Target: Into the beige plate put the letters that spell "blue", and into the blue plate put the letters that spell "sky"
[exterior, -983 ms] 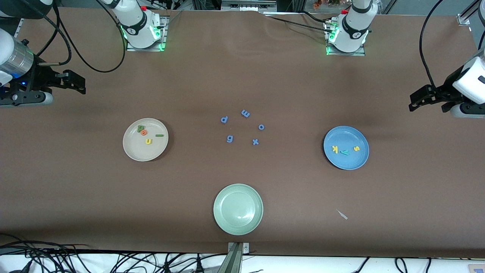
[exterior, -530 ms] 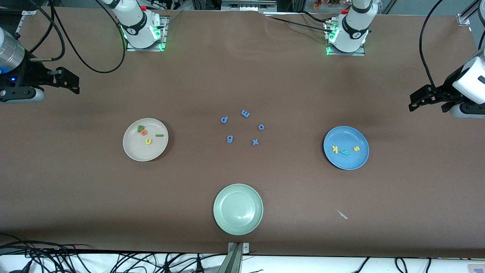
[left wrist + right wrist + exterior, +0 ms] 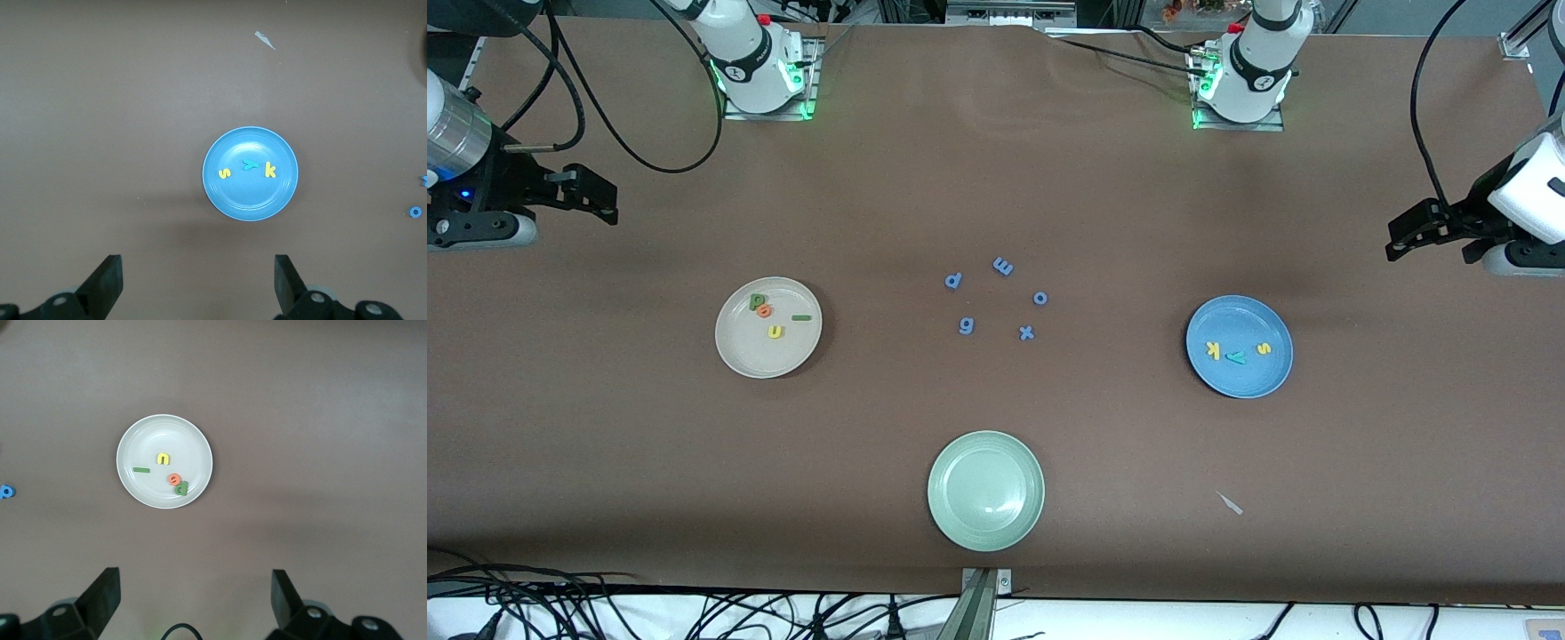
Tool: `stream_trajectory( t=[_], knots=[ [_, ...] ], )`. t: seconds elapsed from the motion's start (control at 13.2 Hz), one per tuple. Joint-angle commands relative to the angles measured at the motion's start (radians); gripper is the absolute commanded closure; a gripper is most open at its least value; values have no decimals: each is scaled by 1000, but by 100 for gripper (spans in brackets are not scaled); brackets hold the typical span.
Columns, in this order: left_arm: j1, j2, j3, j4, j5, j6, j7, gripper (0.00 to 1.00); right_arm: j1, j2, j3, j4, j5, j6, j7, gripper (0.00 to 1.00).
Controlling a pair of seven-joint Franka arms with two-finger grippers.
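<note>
The beige plate (image 3: 734, 356) (image 3: 143, 440) holds the green b (image 3: 757, 301), orange e (image 3: 764, 311), yellow u (image 3: 775, 332) and green l (image 3: 801, 317). In the blue plate (image 3: 1240, 378) (image 3: 250, 200) lie the yellow k (image 3: 1212, 348), teal y (image 3: 1235, 357) and yellow s (image 3: 1263, 348). My right gripper (image 3: 605, 197) (image 3: 195, 603) hangs open and empty over the table's edge at the right arm's end. My left gripper (image 3: 1398, 240) (image 3: 198, 287) waits open and empty at the left arm's end, off to the side of the blue plate.
Blue letters p (image 3: 953, 281), m (image 3: 1002, 265), o (image 3: 1040, 298), g (image 3: 966, 325) and x (image 3: 1026, 333) lie loose mid-table. An empty pale green plate (image 3: 985, 489) sits nearest the front camera. A small white scrap (image 3: 1230, 503) lies beside it.
My right gripper has drifted slightly toward the right arm's end of the table, still open. The left arm, plates and letters have not moved.
</note>
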Motion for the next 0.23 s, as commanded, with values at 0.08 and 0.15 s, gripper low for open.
stream_trajectory(
  t=[0.08, 0.15],
  knots=[
    [9, 2, -4, 27, -17, -46, -3, 0, 2, 14, -8, 35, 10, -16, -12, 0],
    [9, 2, -4, 27, -17, -47, -5, 0, 4, 14, -8, 35, 10, -16, -12, 0]
  ],
)
